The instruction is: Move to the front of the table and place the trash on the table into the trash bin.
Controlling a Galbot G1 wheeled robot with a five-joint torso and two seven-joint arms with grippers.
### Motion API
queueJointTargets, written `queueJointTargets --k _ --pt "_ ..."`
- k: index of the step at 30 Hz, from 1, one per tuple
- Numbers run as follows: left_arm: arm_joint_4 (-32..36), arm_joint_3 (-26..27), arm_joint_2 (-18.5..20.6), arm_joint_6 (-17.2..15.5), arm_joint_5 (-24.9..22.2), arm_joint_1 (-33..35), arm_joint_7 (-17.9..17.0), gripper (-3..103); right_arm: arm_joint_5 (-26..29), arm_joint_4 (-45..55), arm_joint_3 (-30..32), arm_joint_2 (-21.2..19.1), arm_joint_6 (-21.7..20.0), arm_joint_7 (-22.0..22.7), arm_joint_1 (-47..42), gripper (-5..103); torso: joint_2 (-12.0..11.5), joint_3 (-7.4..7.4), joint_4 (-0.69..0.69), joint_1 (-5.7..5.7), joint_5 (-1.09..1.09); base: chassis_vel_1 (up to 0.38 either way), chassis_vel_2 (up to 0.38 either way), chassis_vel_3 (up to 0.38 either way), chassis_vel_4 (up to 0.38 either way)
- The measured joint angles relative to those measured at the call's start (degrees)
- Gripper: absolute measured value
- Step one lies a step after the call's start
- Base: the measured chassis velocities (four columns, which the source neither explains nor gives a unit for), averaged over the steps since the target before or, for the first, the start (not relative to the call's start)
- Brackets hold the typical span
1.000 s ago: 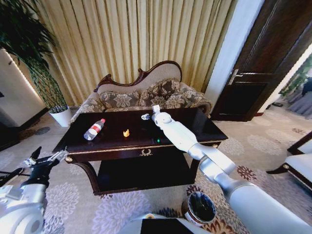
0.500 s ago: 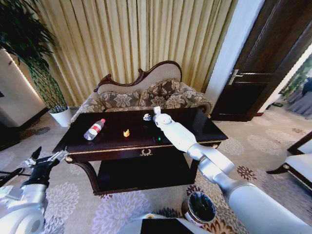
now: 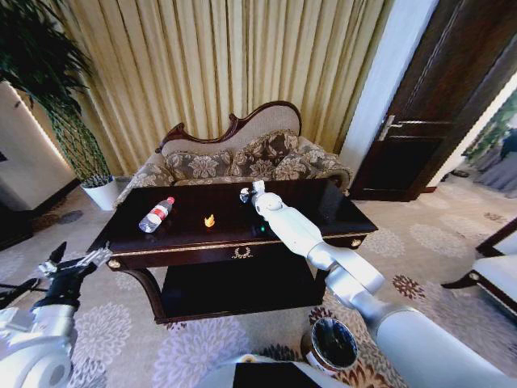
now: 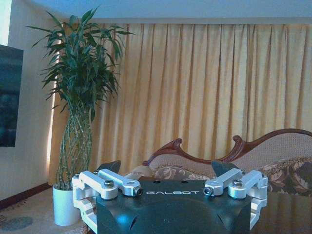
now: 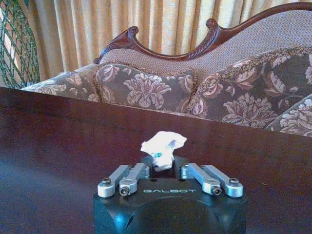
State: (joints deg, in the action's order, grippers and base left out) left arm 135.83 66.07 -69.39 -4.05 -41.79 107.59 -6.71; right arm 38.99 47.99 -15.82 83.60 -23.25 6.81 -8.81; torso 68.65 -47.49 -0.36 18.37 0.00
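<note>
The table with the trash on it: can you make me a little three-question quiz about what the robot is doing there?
1. True or false: the right pincer is shut on the small white wad.
2. Which piece of trash lies nearest the table's left end: A) the clear bottle, B) the orange scrap, C) the white wad?
3. Fill in: the trash bin stands on the carpet under the robot's ____ arm.

Key:
1. False; the fingertips are still closing around the wad, down at the tabletop.
2. A.
3. Right. The left pincer waits open, low beside the table's left end.
</note>
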Motion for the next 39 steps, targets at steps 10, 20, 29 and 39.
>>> queueJointTargets --k 10,20,29,39 --pt "-0.1 -0.3 0.5 0.2 0.0 -0.3 0.4 100 0.2 1.8 1.1 -1.1 0.1 0.0 -1.6 1 0.0 0.00 -0.01 0.00 0.00 0.000 0.000 0.000 0.000" --pt "-0.4 0.1 1.1 0.5 -0.2 -0.3 0.5 100 2.3 9.4 5.4 -3.5 0.7 0.0 -4.4 0 0.0 -0.01 -0.01 0.00 0.01 0.000 0.000 0.000 0.000" --pt "-0.8 0.0 1.4 0.6 -1.0 -1.3 0.1 100 4.8 28.6 11.6 -11.7 0.8 0.0 -10.3 0 0.0 0.00 -0.01 0.00 0.01 0.000 0.000 0.000 0.000" --pt "-3.9 -1.2 4.1 0.1 -1.6 -3.9 -0.4 100 2.5 49.7 23.6 -24.5 1.5 0.0 -28.0 0 0.0 0.00 -0.03 0.00 0.04 0.000 0.000 0.000 0.000"
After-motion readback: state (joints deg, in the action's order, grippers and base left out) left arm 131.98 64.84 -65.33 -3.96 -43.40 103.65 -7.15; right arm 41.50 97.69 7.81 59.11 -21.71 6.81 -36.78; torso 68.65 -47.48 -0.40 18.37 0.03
